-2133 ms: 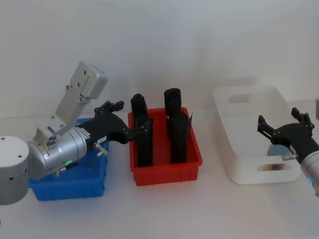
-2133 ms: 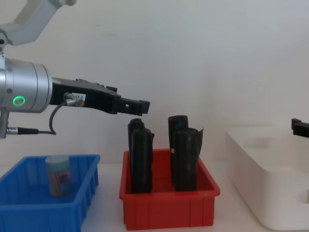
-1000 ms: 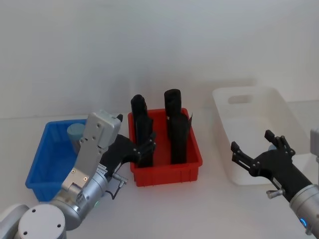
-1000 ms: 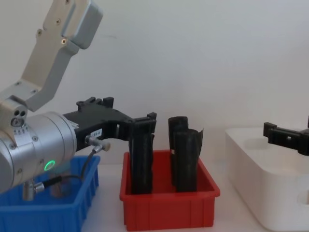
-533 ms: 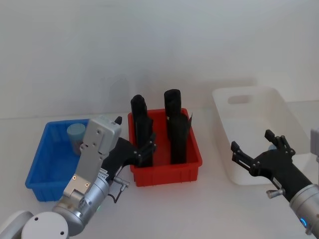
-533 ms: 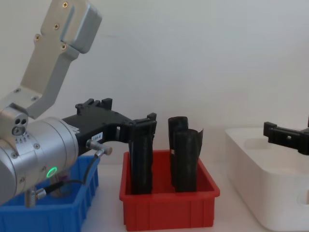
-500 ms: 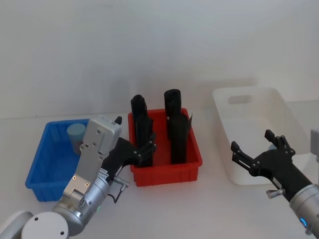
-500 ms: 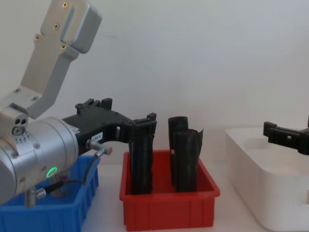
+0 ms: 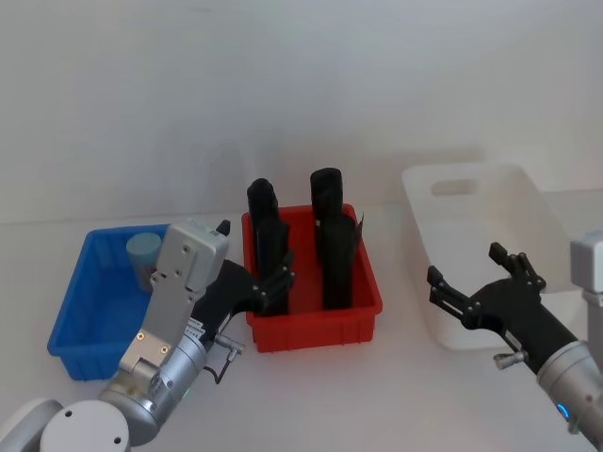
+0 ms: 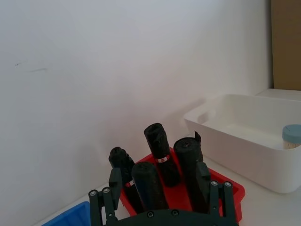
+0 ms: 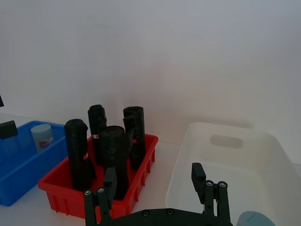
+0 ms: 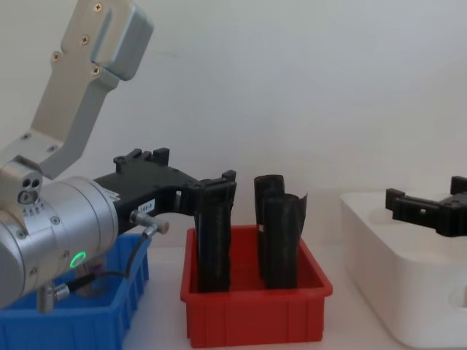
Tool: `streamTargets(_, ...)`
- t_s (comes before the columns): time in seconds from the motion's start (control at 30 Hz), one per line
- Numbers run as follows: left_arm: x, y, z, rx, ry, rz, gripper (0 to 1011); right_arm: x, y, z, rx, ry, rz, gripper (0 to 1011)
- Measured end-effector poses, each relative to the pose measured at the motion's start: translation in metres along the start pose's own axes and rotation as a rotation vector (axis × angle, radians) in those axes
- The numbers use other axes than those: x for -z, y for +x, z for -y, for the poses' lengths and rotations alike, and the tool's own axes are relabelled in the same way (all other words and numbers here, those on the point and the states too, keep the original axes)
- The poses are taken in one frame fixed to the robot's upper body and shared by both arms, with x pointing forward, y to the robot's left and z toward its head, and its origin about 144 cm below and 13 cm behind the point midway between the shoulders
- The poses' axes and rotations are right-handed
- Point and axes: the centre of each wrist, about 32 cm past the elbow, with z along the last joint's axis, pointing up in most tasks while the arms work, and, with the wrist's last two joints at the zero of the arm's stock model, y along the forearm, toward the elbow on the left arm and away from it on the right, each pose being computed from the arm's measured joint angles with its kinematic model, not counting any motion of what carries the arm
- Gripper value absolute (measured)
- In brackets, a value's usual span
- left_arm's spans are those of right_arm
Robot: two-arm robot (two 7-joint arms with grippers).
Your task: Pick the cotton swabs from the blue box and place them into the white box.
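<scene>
While both grippers hang wide open over the white table (image 9: 377, 395), the head view puts the left gripper (image 9: 275, 282) at seven o'clock, the right gripper (image 9: 462, 266) at four, a swab jar (image 9: 143, 252) in the blue box (image 9: 85, 311) at nine. Left wrist: second jar (image 10: 291, 137) inside the white box (image 10: 221, 101). Chest: bare white wall (image 12: 306, 87).
</scene>
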Motion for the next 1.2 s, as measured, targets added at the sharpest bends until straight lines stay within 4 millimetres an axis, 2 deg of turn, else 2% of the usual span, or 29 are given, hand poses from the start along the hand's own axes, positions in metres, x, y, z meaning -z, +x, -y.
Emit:
streamTargets(0.2,0.0,0.0,0.0,0.0,0.001,0.0,1003,0.004,0.003,-0.013,-0.021,-0.01,0.011,1002)
streamTargets(0.73,0.0,0.0,0.0,0.0,0.001,0.0,1003,0.024,0.012,-0.078,-0.122,-0.03,0.026,1002)
streamTargets(1.2,0.0,0.0,0.0,0.0,0.001,0.0,1003,0.036,0.009,-0.13,-0.219,-0.038,0.018,1002)
